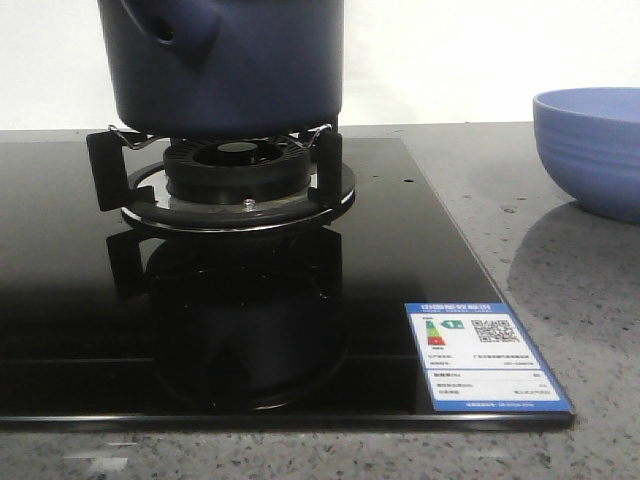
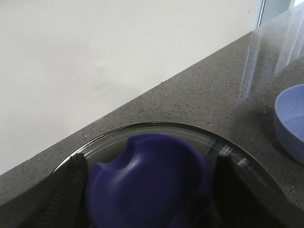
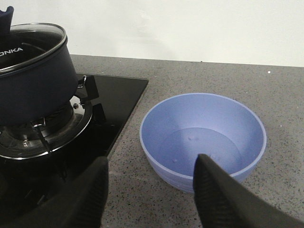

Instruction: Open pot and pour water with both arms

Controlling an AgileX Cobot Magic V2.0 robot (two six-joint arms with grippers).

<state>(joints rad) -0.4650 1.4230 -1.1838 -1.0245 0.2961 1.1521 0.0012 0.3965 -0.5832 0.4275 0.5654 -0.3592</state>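
Observation:
The dark navy pot (image 1: pixel 228 62) stands on the gas burner (image 1: pixel 238 175), its short tubular handle (image 1: pixel 175 28) pointing front-left. It also shows in the right wrist view (image 3: pixel 35 85) with its glass lid (image 3: pixel 31 45) on. In the left wrist view the lid (image 2: pixel 190 137) and its navy knob (image 2: pixel 149 180) lie just under my left gripper (image 2: pixel 149 190). The gripper is open, with one dark finger on each side of the knob. My right gripper (image 3: pixel 151 166) is open and empty over the counter, between the hob and the light-blue bowl (image 3: pixel 203 137). Neither gripper shows in the front view.
The black glass hob (image 1: pixel 80 300) has a label sticker (image 1: pixel 482 355) at its front right corner. The light-blue ribbed bowl (image 1: pixel 592 145) stands on the grey speckled counter (image 1: pixel 560 260) to the right of the hob. A white wall runs behind.

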